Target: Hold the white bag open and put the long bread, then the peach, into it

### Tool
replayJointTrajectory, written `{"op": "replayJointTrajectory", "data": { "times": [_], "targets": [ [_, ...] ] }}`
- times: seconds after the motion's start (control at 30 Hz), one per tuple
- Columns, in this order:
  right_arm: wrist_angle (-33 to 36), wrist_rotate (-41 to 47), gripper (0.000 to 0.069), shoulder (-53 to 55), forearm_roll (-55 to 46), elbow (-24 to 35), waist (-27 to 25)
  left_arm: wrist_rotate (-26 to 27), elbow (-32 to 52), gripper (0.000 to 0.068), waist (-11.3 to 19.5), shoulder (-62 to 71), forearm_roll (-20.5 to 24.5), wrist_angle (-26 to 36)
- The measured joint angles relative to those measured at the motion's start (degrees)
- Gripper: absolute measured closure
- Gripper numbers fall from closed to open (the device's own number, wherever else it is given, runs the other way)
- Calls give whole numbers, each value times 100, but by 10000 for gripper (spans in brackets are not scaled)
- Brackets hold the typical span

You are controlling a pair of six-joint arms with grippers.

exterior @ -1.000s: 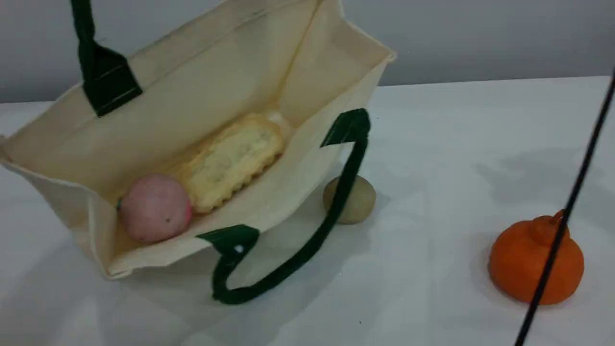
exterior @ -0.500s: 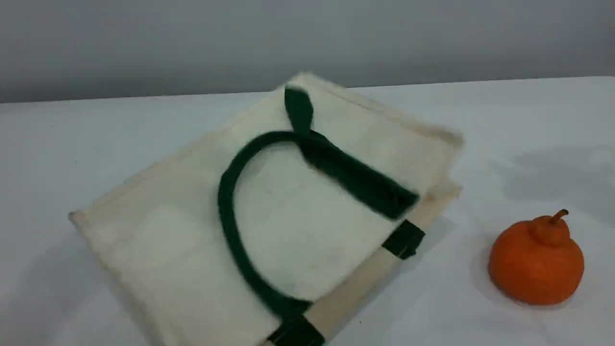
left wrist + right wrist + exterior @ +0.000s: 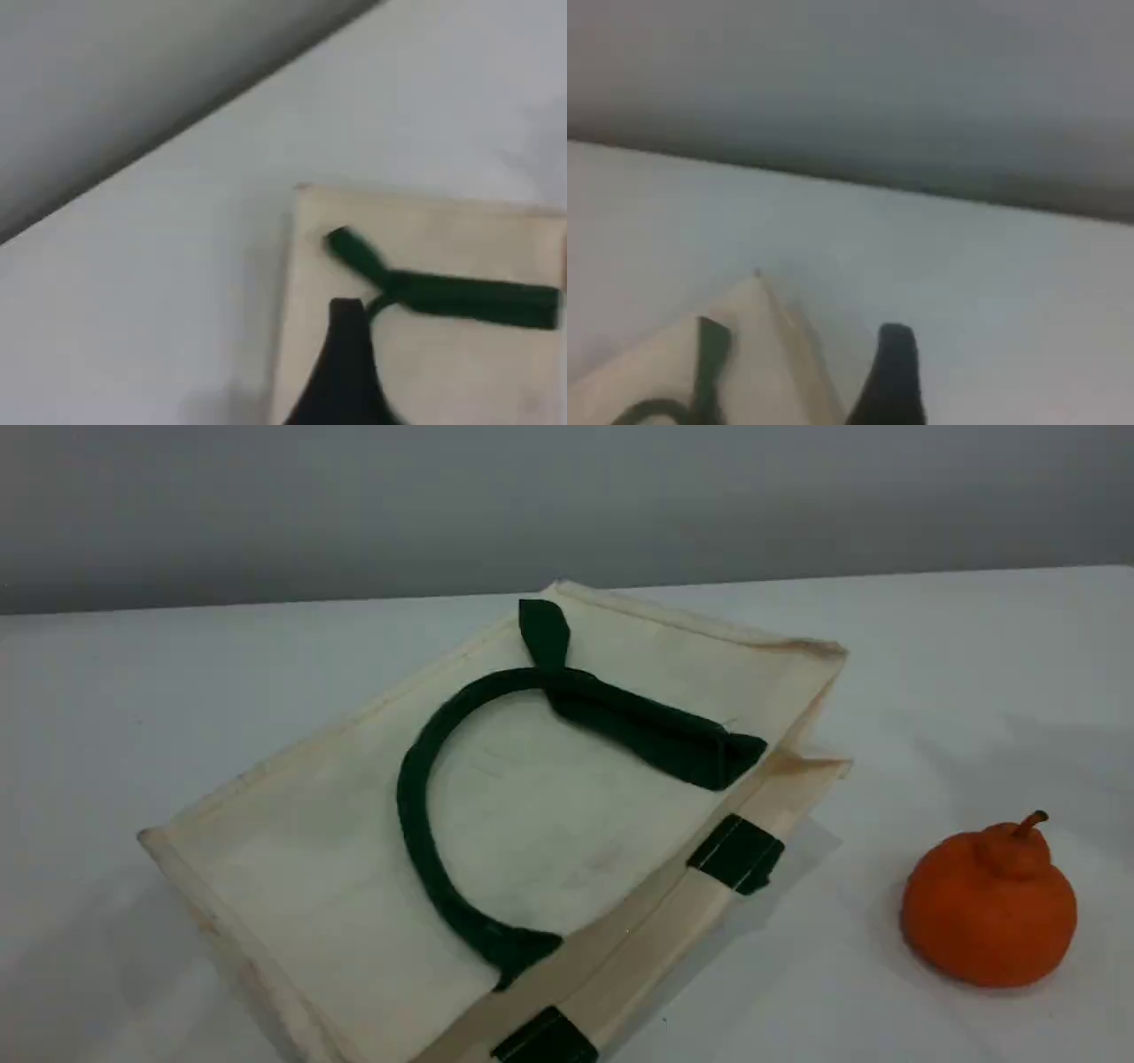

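Now your left gripper (image 3: 344, 372) has let go, its fingers apart like the right gripper's (image 3: 890, 376), and the white bag (image 3: 567, 841) has dropped flat, hiding bread and peach, so packing looks done.

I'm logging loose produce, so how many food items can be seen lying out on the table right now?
1: the orange citrus sits on the table, right of the white bag and apart from it. The bag lies collapsed flat, so anything inside or under it is hidden.

Bare test bench (lab-like), plain white table (image 3: 886, 629), blank grey wall (image 3: 354, 505)
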Motion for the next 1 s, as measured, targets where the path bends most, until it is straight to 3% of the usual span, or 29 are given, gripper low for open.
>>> {"op": "replayJointTrajectory", "data": {
  "times": [0.1, 0.2, 0.47, 0.67, 0.87, 1.0],
  "targets": [
    [120, 48, 104, -454, -73, 0, 0, -424, 0, 137, 0, -209, 584, 131],
    [372, 475, 104, -904, -352, 0, 0, -651, 0, 137, 0, -363, 886, 125],
    [1141, 2037, 104, -2135, -1875, 0, 17, -860, 65, 136, 0, -854, 891, 112],
    [2052, 3056, 104, -3083, -2867, 20, 17, -1422, 68, 136, 0, -1350, 876, 106],
    [2665, 3248, 104, -3927, -3050, 134, 17, -1396, 630, 136, 0, -1973, 887, 101],
    [2653, 3295, 104, -4504, -3044, 340, 17, -1390, 1429, 136, 0, -2577, 900, 101]
  ]
}}
